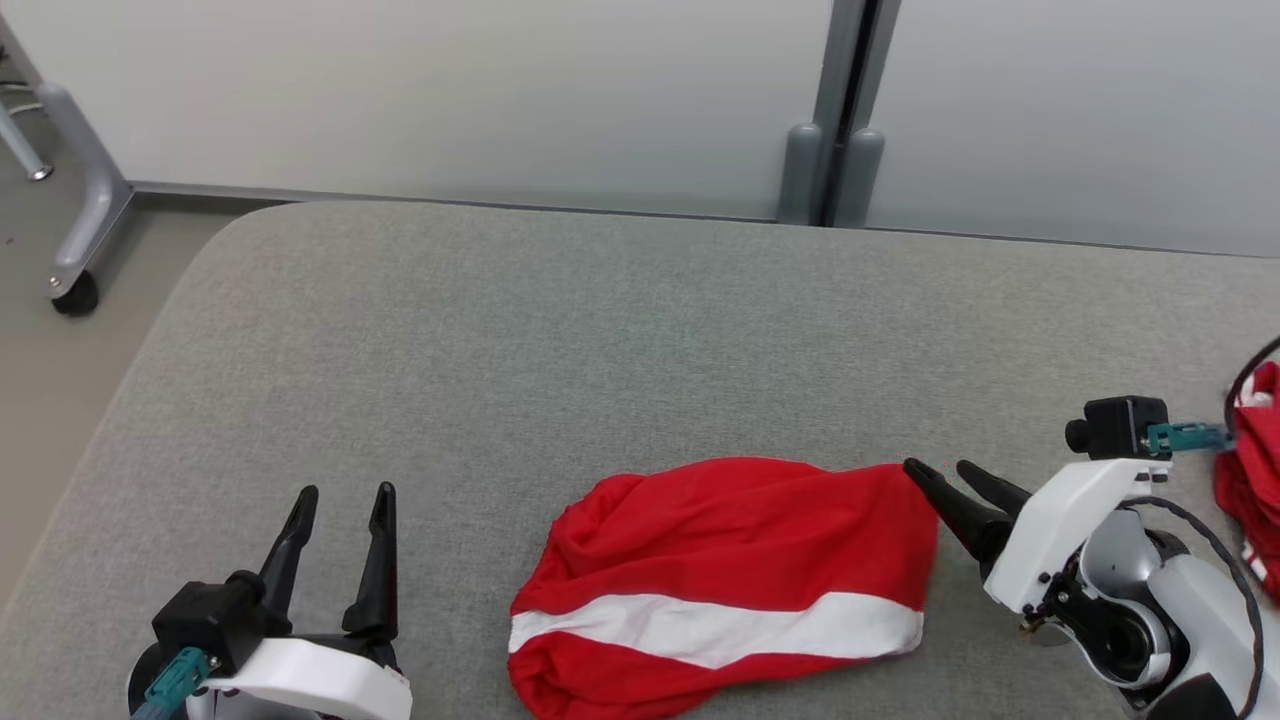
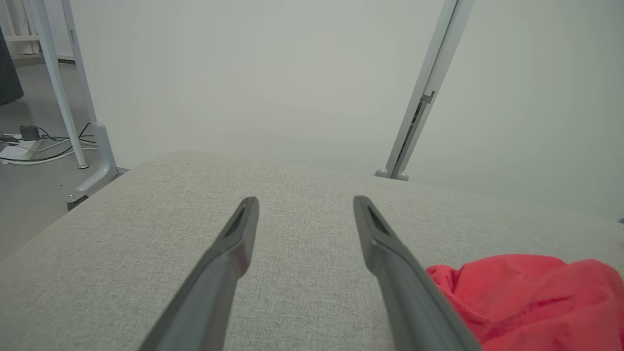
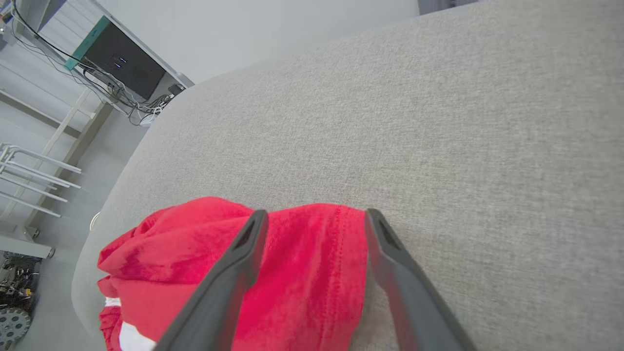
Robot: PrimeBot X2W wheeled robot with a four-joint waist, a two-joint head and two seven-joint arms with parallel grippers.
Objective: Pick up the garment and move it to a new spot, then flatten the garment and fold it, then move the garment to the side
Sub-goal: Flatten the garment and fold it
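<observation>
The garment (image 1: 725,580) is red with a white band and lies folded in a loose bundle near the front edge of the grey padded table (image 1: 560,340). My right gripper (image 1: 945,475) is open at the garment's upper right corner, its fingers pointing left. In the right wrist view the red cloth (image 3: 312,273) lies between and under the spread fingers (image 3: 243,253), not pinched. My left gripper (image 1: 345,500) is open at the front left, well apart from the garment, with bare table between its fingers (image 2: 234,243). The garment's edge (image 2: 531,292) shows at that view's lower right.
More red and white cloth (image 1: 1255,480) lies at the table's right edge behind my right wrist. A partition post (image 1: 835,150) stands behind the table, and a wheeled frame leg (image 1: 80,230) is on the floor at the far left.
</observation>
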